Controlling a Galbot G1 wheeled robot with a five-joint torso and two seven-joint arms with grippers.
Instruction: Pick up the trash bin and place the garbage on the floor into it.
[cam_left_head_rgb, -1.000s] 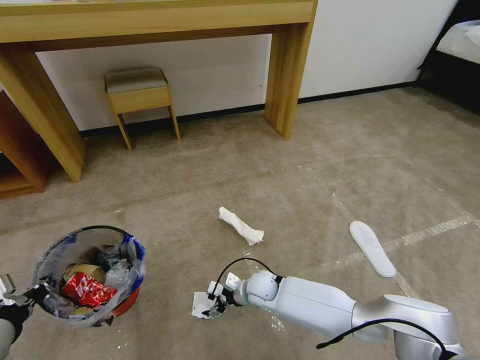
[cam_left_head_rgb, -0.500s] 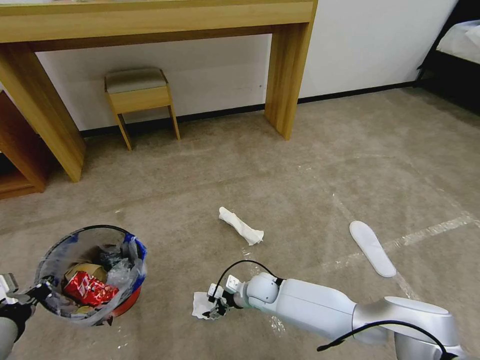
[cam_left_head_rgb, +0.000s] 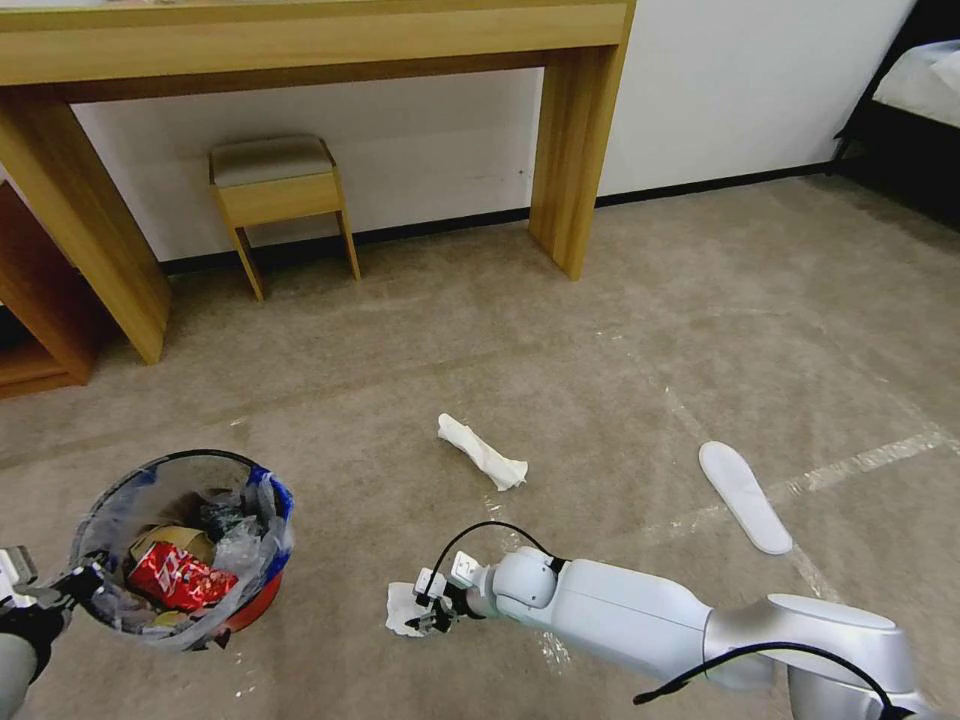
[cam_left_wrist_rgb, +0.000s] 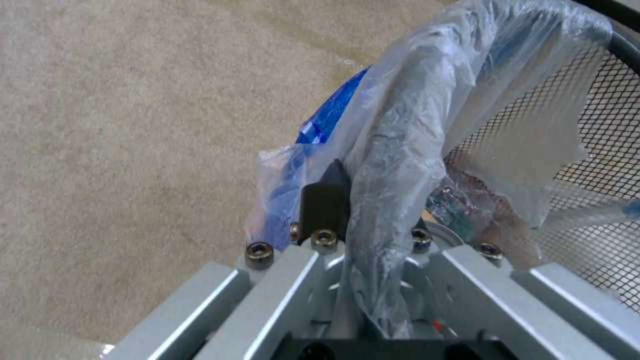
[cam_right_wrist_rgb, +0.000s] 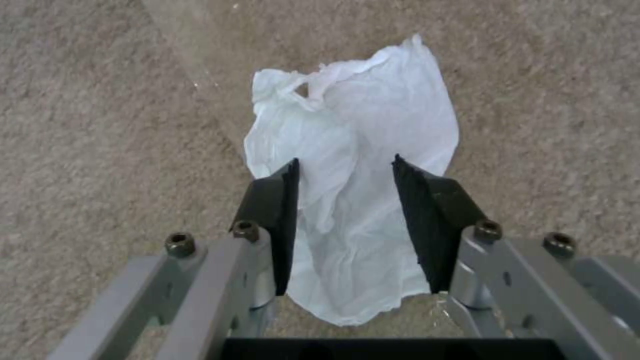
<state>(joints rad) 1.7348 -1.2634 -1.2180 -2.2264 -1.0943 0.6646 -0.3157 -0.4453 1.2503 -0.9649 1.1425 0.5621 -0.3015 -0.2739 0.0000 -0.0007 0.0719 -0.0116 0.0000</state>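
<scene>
While flat, tissue (cam_right_wrist_rgb: 353, 200) lies between open jaws.

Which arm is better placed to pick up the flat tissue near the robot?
Right: the right gripper is open, straddling the flat tissue on the floor. The left gripper is shut on the trash bin.

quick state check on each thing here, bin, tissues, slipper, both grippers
trash bin: lifted, partly full
left gripper: shut on the bin's rim
right gripper: open, astride the flat tissue
flat tissue: lying on the floor
rolled tissue: on the floor, untouched
slipper: flat on the floor
</scene>
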